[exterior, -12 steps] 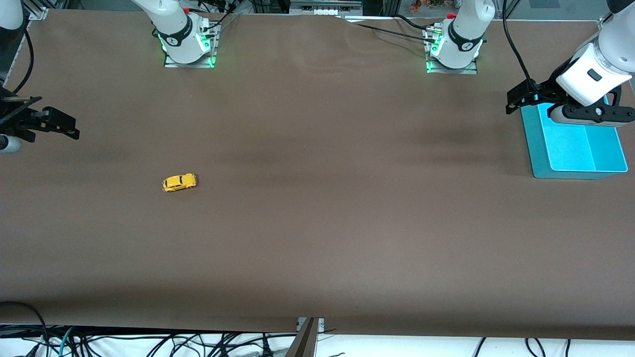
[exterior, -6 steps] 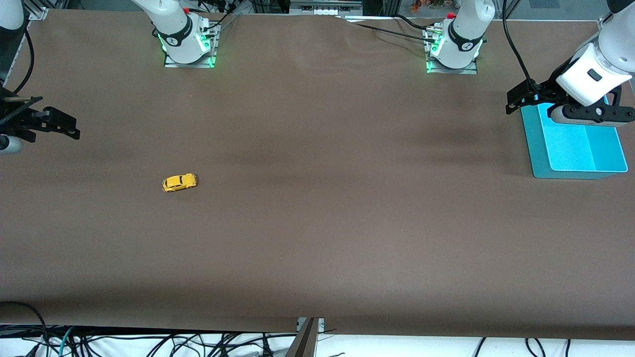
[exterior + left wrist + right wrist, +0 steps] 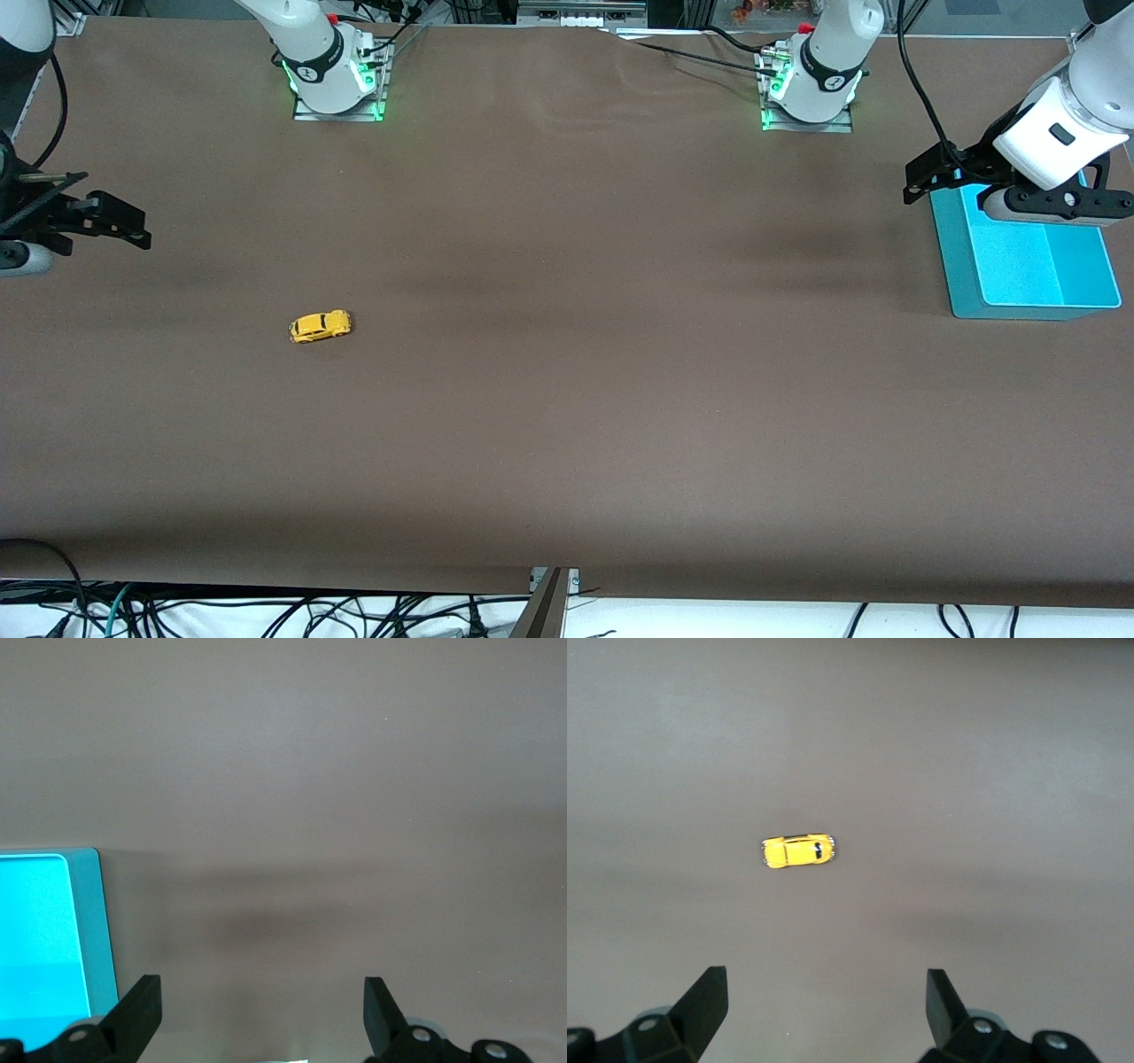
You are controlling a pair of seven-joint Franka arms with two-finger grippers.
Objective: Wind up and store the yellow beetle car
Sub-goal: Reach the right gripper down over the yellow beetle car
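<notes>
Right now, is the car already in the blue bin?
No, the car sits on the bare table toward the right arm's end, while the bin stands at the left arm's end.

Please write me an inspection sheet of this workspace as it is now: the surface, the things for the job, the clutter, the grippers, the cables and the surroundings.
Surface: brown table cover, slightly wrinkled near the arm bases.
Job's things: yellow beetle car on its wheels on the table, toward the right arm's end, untouched; also seen in the right wrist view.
Teal bin: at the left arm's end, nothing seen inside.
Clutter: nothing seen.
Right gripper: open, empty, over the table's edge at its own end, apart from the car.
Left gripper: open, empty, over the bin's edge; waits.
Cables: black cables on the table near the left arm's base; more cables below the table's near edge.
Surroundings: metal frame parts above the table's top edge.
</notes>
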